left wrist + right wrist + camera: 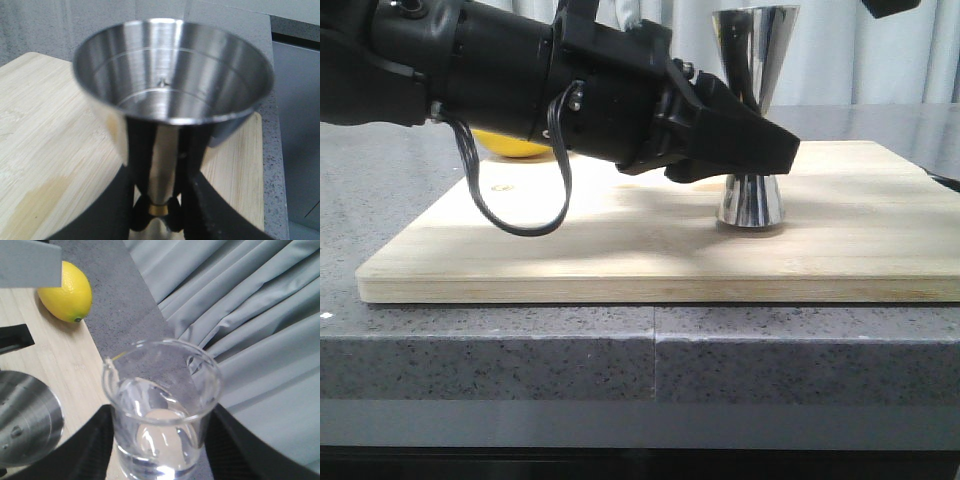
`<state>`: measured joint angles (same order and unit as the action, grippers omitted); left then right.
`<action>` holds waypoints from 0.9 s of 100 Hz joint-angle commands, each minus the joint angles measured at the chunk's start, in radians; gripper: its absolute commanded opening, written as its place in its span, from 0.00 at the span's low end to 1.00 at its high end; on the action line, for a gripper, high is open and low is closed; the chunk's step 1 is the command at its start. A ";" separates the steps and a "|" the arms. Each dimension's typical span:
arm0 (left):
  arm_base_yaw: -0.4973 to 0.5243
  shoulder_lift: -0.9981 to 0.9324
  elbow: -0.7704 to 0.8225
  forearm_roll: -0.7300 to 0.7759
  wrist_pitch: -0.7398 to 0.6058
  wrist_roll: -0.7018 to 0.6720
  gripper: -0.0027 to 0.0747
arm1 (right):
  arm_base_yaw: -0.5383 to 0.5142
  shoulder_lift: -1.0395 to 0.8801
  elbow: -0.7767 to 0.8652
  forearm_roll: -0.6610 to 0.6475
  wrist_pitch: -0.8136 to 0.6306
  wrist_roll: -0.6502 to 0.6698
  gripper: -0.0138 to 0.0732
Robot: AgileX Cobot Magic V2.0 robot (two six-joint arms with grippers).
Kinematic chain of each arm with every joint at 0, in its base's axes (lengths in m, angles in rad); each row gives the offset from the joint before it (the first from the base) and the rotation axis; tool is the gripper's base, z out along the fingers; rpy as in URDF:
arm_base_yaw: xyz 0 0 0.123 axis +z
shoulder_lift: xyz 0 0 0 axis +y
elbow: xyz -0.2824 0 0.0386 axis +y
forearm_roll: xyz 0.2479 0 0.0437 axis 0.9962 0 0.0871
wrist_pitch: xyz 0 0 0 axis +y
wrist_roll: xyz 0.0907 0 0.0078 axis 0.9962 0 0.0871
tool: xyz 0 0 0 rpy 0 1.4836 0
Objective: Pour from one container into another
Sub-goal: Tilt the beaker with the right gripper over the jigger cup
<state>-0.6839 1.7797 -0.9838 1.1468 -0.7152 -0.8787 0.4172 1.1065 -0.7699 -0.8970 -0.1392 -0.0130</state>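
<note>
The steel jigger (751, 198) stands upright on the wooden board (620, 250), its wide upper cup (170, 75) empty and dry. My left gripper (760, 150) reaches in from the left and is shut on the jigger's narrow waist by the gold band (160, 207). The clear glass beaker (162, 410) is held in my right gripper (161, 432), black fingers (95, 440) pressed on both sides. Clear liquid sits in its bottom. It hangs high beside the jigger's rim (25, 415). In the front view only a corner of the right gripper (895, 5) shows, and the beaker is out of frame.
A yellow lemon (66, 292) lies at the board's far left corner, partly behind my left arm (510, 148). The board rests on a grey speckled counter (520, 370). A grey curtain (250, 315) hangs close behind.
</note>
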 commanded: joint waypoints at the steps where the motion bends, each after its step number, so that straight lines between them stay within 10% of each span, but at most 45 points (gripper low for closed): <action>1: -0.002 -0.055 -0.031 -0.043 -0.055 -0.009 0.01 | -0.001 -0.025 -0.041 -0.019 -0.050 -0.007 0.51; 90: 0.022 -0.055 -0.031 -0.051 -0.051 -0.009 0.01 | -0.001 -0.025 -0.041 -0.097 -0.074 -0.007 0.51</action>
<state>-0.6613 1.7797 -0.9838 1.1450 -0.7134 -0.8787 0.4172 1.1065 -0.7699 -0.9832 -0.1518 -0.0130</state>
